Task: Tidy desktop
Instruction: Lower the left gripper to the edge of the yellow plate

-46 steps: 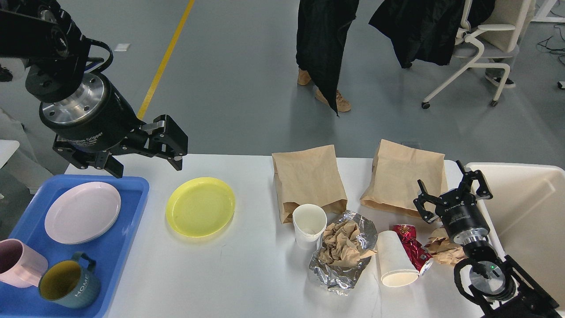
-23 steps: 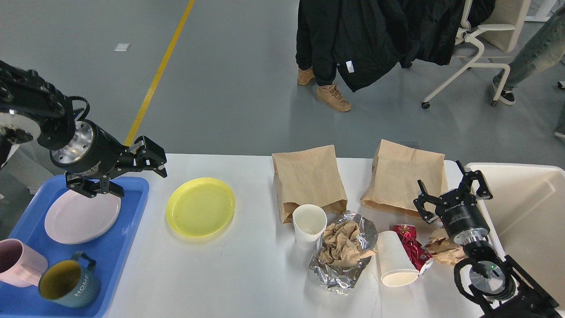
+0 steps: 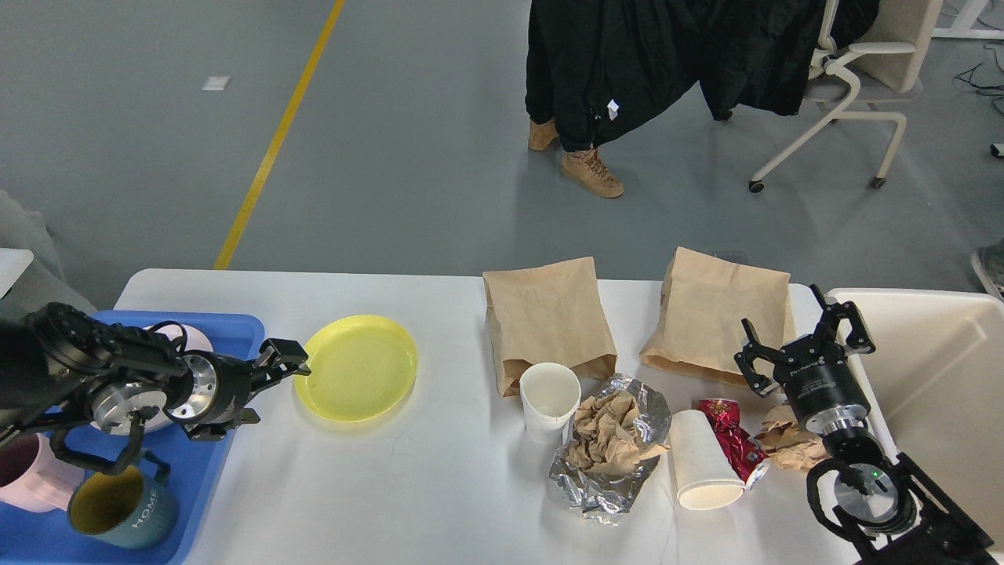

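The white desktop (image 3: pixel 408 486) carries a yellow plate (image 3: pixel 357 367), two brown paper bags (image 3: pixel 549 318) (image 3: pixel 718 314), an upright white paper cup (image 3: pixel 549 400), foil holding crumpled brown paper (image 3: pixel 608 447), a white cup lying on its side (image 3: pixel 702 463), a red wrapper (image 3: pixel 729 439) and a crumpled brown paper wad (image 3: pixel 792 447). My left gripper (image 3: pixel 276 391) is open, low over the blue tray's right edge, just left of the yellow plate. My right gripper (image 3: pixel 800 339) is open and empty, by the right bag's near edge and above the paper wad.
The blue tray (image 3: pixel 200 471) at the left holds a pink mug (image 3: pixel 23 480), a teal mug (image 3: pixel 118 506) and a pale plate mostly hidden by my left arm. A cream bin (image 3: pixel 941 377) stands at the right. A person and an office chair (image 3: pixel 855 86) are beyond the table.
My left arm came down from high above the tray's far end to low over its right edge, gripper still open. The right arm has not moved.
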Motion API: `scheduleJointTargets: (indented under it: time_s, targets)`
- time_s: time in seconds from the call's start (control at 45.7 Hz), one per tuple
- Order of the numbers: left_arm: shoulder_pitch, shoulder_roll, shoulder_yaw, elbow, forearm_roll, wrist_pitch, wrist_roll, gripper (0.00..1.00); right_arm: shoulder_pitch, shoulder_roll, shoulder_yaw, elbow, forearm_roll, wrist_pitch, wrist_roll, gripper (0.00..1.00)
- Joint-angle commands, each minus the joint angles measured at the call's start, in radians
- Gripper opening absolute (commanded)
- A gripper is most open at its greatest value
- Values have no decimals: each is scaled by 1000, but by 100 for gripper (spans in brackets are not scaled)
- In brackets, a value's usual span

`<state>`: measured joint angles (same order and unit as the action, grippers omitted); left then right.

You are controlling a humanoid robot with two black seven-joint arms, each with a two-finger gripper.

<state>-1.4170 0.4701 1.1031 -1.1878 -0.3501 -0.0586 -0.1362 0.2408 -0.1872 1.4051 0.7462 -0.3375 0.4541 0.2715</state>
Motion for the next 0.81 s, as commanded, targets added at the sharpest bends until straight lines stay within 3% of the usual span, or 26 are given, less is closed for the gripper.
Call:
scheduleJointTargets:
  time_s: [0.0, 0.109, 0.263, 0.569, 0.788]
  targets:
    - [122, 19, -115, 102, 3, 54, 7, 96, 0, 0, 0, -1, 0, 0, 0, 100]
    - [217, 4, -210, 175, 3, 56, 20, 94, 0, 0, 0, -1, 0, 0, 0, 100]
    - [227, -33, -230, 231, 5, 60, 47, 92, 0, 0, 0, -1, 0, 0, 0, 100]
    - [288, -119, -373, 315, 2, 114, 228, 90, 0, 0, 0, -1, 0, 0, 0, 100]
    - [308, -142, -417, 324, 2, 112, 207, 90, 0, 0, 0, -1, 0, 0, 0, 100]
